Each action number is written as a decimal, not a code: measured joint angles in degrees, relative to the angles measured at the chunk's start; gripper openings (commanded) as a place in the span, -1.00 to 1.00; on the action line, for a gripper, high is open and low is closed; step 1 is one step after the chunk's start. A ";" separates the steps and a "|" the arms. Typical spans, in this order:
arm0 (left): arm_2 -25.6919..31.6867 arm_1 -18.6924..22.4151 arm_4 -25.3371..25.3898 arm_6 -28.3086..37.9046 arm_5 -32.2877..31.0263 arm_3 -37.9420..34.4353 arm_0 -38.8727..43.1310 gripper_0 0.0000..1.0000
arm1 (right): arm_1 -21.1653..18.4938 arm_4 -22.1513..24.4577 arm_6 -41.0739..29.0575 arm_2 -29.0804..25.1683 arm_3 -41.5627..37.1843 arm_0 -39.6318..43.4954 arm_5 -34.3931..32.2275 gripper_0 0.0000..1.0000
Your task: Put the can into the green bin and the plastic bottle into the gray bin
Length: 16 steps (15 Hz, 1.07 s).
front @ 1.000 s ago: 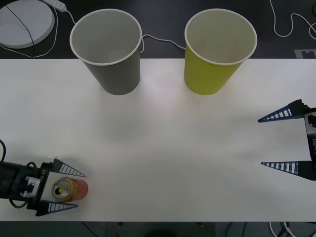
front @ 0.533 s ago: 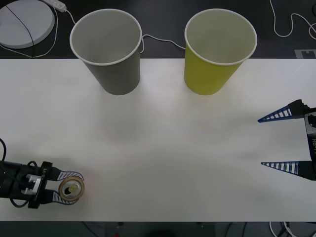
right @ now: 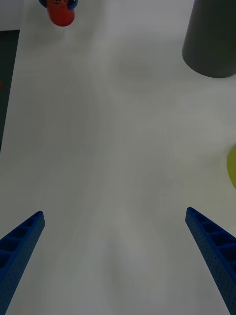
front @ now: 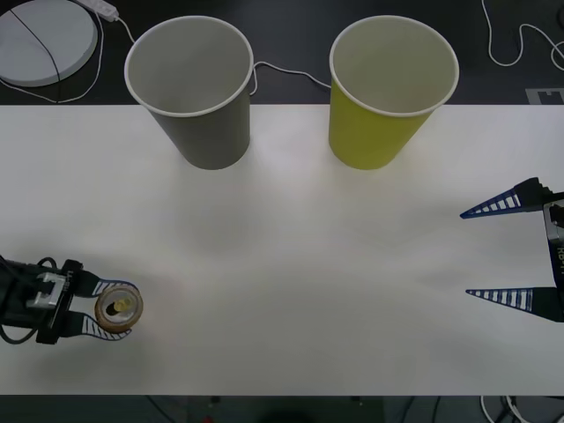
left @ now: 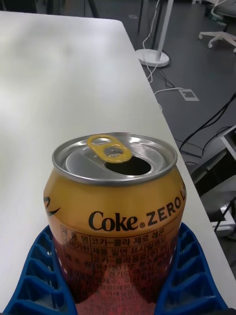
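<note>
Can point(front: 120, 307) clamped in left pincer point(front: 110, 309), at 8 o'clock just above tabletop point(front: 291, 264), near front-left corner. Upright, long axis vertical, silver top with open mouth and pull tab facing up; blue ribbed fingers point(left: 44, 275) wrapped round lower body both sides.

Step in hand, by the look of it: lift and carry to green bin point(front: 392, 88) at 1 o'clock. Long diagonal across tabletop, so best to raise above rim height first, keep axis vertical, pass clear of gray bin point(front: 189, 88) at 11 o'clock, centre over green opening before release. Low grip, so tipping possible on fast moves.

Right pincer point(front: 498, 251) idle at 3 o'clock, fingers wide apart, holding nothing
</note>
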 measured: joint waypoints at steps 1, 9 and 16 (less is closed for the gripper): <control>1.32 0.14 -1.19 2.47 0.00 -1.37 0.00 -1.00 | 0.00 0.00 0.00 0.00 0.00 0.00 0.00 1.00; 13.06 0.27 -17.00 28.18 2.12 -18.65 0.06 -1.00 | 0.00 0.00 0.00 0.00 0.00 0.00 0.00 1.00; 14.78 0.33 -27.78 52.97 5.45 -39.41 0.01 -1.00 | 0.00 0.00 0.00 0.00 0.00 0.00 0.00 1.00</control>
